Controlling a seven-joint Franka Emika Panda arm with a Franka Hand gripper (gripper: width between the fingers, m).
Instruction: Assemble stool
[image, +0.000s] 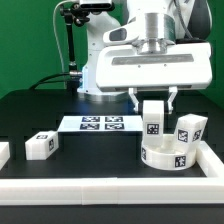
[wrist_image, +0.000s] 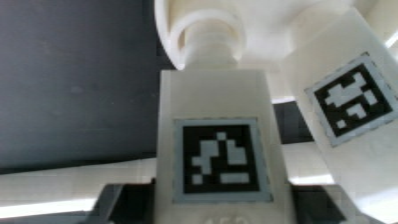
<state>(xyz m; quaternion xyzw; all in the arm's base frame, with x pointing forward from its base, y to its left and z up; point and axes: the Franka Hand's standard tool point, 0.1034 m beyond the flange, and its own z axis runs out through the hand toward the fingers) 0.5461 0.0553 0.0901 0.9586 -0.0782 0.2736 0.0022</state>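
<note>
A white stool leg (image: 153, 122) is held upright, pinched between the fingers of the gripper (image: 154, 106), just above the round seat (image: 165, 156) at the exterior view's right. A second leg (image: 189, 130) stands just beside it. For a sound joint, the held leg is best kept vertical, its end peg (wrist_image: 205, 45) centred before being lowered gently.

One seat (image: 163, 156), three legs (image: 152, 120) (image: 190, 128) (image: 40, 145), one marker board (image: 100, 124).

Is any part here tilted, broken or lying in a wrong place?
The leg beside the held one is tilted. The gripper holds one leg upright at the seat; the loose leg on the table looks intact.
</note>
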